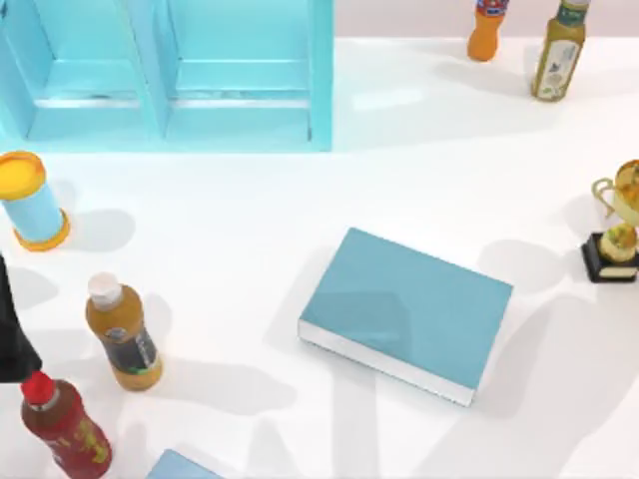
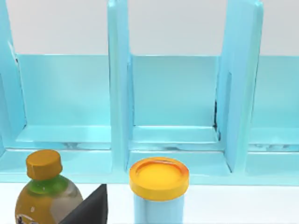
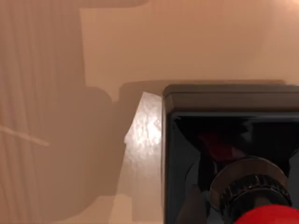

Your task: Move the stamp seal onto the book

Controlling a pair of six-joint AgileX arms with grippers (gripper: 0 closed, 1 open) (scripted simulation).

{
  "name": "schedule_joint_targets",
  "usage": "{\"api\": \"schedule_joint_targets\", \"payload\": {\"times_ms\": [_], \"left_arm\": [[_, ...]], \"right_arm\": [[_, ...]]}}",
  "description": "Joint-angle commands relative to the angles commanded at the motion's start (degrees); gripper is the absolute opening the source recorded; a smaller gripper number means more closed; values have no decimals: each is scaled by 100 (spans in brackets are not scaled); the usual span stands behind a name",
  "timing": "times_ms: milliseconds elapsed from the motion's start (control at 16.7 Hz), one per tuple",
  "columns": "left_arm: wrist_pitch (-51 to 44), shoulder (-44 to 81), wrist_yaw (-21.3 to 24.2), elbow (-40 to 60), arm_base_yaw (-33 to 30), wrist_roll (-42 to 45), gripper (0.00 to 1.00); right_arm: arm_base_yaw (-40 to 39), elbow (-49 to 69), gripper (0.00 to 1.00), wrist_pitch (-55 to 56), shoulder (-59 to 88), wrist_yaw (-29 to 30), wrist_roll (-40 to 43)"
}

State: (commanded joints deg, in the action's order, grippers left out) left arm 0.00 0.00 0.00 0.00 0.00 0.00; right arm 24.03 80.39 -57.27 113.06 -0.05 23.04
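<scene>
The book, thick with a light teal-blue cover and white page edges, lies flat slightly right of the table's middle, and nothing rests on it. The stamp seal appears very close in the right wrist view: a glossy black square block with a silver ring and a red rounded knob at the picture's edge, over a tan surface. A dark part of my left gripper stands at the table's left edge, near the bottles. It is seen again as a black wedge in the left wrist view.
A teal shelf unit fills the back left. In front of it stands a yellow-lidded can. An orange bottle and a red-capped bottle stand front left. A gold trophy is at the right edge, two bottles at the back right.
</scene>
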Motion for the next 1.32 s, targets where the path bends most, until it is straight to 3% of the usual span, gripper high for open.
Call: {"api": "schedule_joint_targets", "payload": {"times_ms": [240,720,1320], "left_arm": [[0,0,0,0,0,0,100],[0,0,0,0,0,0,100],[0,0,0,0,0,0,100]], "right_arm": [[-434,527,0,-653,-165,14,-501],[-2179,2107,0,-2933,-791,4,-2170],[-2732,2329,0,-2914,-837,-271,-2731]]}}
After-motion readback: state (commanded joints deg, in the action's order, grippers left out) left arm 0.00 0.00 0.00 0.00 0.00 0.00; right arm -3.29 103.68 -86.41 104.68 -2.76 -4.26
